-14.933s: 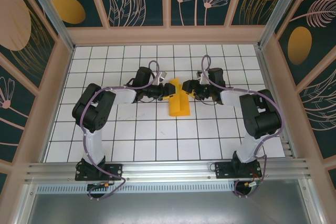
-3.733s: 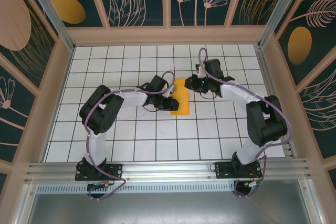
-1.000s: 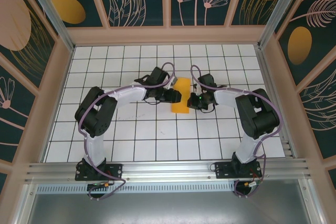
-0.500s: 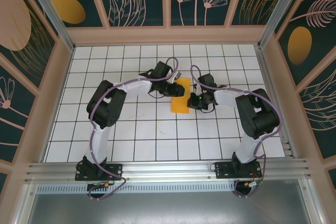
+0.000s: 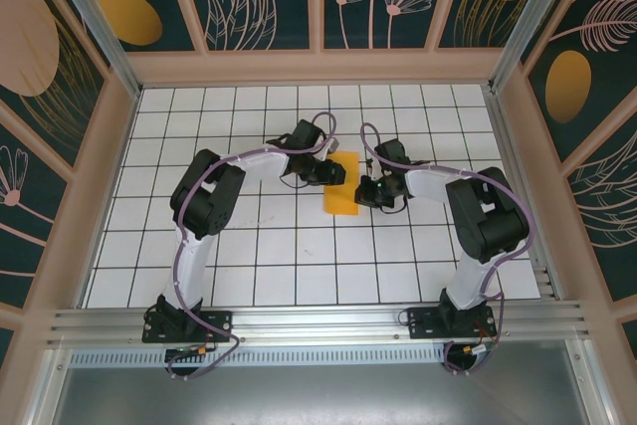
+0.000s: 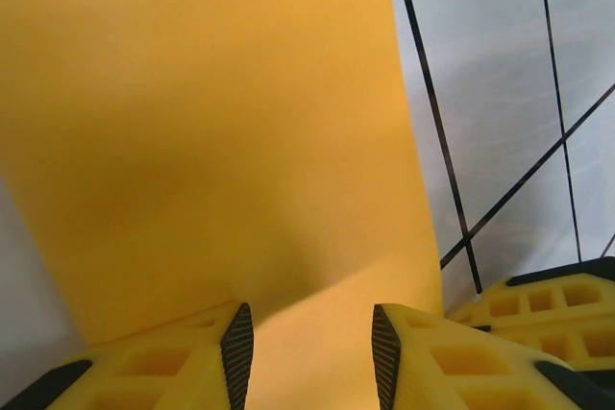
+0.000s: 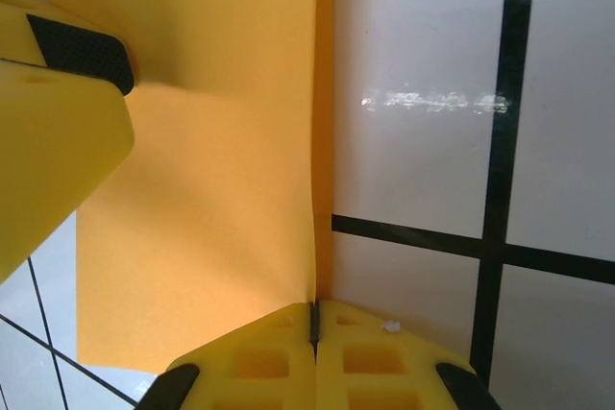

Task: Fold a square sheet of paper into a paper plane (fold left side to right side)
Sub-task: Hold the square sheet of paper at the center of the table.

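- The left tool (image 6: 309,357) stands spread. Its two yellow fingers with black pads (image 6: 237,352) are apart over the thin orange-yellow sheet of paper (image 6: 211,122), which shows in the gap between them. Whether the pads touch it I cannot tell.
- The right tool (image 7: 314,322) is pressed together, its tips meeting right at the sheet's open long edge. Whether a layer is caught in the seam cannot be told.
- Seen from above, the left tool sits over the sheet's 10 o'clock part and the right tool at its 3 o'clock edge.
- The sheet is a narrow oblong lying flat, its long side running roughly 12 to 6 o'clock, near the middle of the white worktop with black grid lines (image 5: 249,236).
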### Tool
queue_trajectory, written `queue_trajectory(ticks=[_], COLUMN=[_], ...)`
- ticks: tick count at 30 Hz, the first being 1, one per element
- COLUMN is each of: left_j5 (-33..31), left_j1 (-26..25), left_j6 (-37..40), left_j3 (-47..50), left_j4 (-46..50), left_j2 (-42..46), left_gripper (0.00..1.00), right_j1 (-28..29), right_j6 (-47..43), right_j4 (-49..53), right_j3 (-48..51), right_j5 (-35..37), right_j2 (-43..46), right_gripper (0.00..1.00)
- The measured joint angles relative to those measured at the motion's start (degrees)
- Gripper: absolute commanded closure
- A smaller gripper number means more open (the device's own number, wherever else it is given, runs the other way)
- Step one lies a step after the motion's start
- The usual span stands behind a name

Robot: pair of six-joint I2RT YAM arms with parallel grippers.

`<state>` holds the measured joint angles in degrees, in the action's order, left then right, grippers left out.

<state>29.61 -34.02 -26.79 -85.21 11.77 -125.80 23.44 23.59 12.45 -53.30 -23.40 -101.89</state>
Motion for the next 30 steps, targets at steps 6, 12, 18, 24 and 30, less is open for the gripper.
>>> queue_trajectory(ticks=[6, 12, 18, 24, 30], left_j5=[-0.17, -0.09, 0.26, 0.61, 0.59], left_j1=[0.00, 0.00, 0.17, 0.24, 0.24], left_j6=[0.00, -0.02, -0.46, -0.70, -0.72], left_j3=[0.02, 0.83, 2.10, 2.62, 2.89], left_j4=[0.00, -1.25, -3.13, -3.98, -4.31], left_j2=[0.00, 0.07, 0.48, 0.61, 0.74], left_gripper=[0.59, 0.59, 0.60, 0.60, 0.60], right_j1=[0.00, -0.20, -2.08, -0.39, 3.80], right_j6=[-0.81, -1.31, -1.25, -0.09, 2.45], right_j4=[0.72, 2.43, 6.23, 4.22, -0.81], right_j3=[-0.55, -1.51, -2.34, -2.32, -1.33], right_j5=[-0.02, 0.09, 2.34, -0.70, -5.20], right_j2=[-0.20, -0.17, 4.35, 7.91, 4.37], right_gripper=[0.91, 0.74, 0.71, 0.72, 0.73])
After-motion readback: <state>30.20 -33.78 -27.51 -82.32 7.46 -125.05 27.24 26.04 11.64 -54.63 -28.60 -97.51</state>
